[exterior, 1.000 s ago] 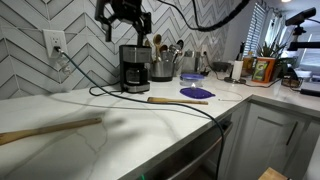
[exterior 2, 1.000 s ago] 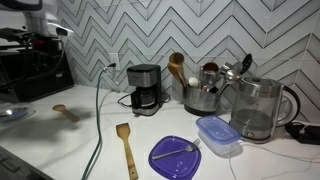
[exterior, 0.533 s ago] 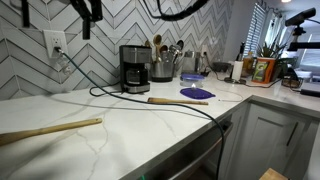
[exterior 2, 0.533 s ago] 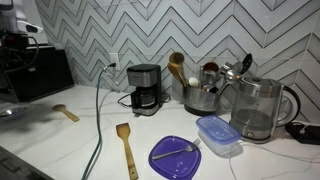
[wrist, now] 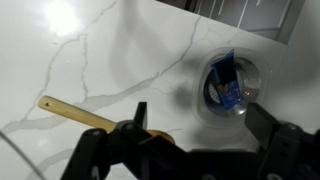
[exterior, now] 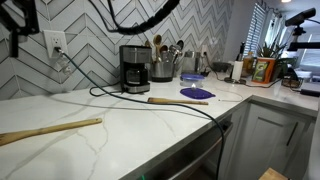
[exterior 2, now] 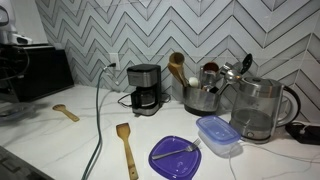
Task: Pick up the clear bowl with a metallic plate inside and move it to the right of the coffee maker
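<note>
In the wrist view the clear bowl (wrist: 231,84) sits on the white marble counter, with a blue and shiny item inside it. My gripper (wrist: 200,125) hovers above it, open and empty. The bowl lies between and just beyond the two black fingers. In an exterior view the gripper (exterior: 18,28) is high at the far left, well away from the black coffee maker (exterior: 134,68). The coffee maker also stands against the chevron wall in the exterior view from the front (exterior 2: 145,88). I can make out the bowl at the far left edge of one exterior view.
A wooden spoon (wrist: 80,112) lies close to the bowl. A wooden spatula (exterior 2: 126,148), a blue-purple disc (exterior 2: 175,153), a lidded blue container (exterior 2: 217,133), a steel utensil crock (exterior 2: 203,97) and a glass kettle (exterior 2: 258,108) stand near the coffee maker. A dark green cable (exterior: 150,100) runs across the counter.
The arm has swung further toward the far left of the counter. Nothing on the counter has moved.
</note>
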Tool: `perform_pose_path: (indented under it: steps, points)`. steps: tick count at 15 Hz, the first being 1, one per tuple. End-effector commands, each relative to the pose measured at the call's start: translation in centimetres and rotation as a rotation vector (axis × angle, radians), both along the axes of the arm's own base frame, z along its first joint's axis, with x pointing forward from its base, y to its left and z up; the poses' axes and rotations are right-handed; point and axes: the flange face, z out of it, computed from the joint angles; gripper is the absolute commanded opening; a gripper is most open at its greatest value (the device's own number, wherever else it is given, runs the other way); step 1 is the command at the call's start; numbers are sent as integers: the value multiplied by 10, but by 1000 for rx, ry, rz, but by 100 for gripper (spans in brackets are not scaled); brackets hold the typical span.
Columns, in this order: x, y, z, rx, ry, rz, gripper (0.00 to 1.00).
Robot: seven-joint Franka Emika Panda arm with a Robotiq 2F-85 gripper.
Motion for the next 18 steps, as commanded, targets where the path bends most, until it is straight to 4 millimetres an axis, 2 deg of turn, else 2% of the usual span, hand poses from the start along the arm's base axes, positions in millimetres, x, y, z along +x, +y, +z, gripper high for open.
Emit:
perform_pose_path:
  steps: [1, 3, 8, 18]
  points:
    - [1, 8, -4, 1, 4, 13, 100]
    - [3, 15, -10, 2, 12, 23, 100]
    - [6, 16, -7, 9, 7, 23, 100]
    - [-5, 57, -69, -20, 60, 38, 100]
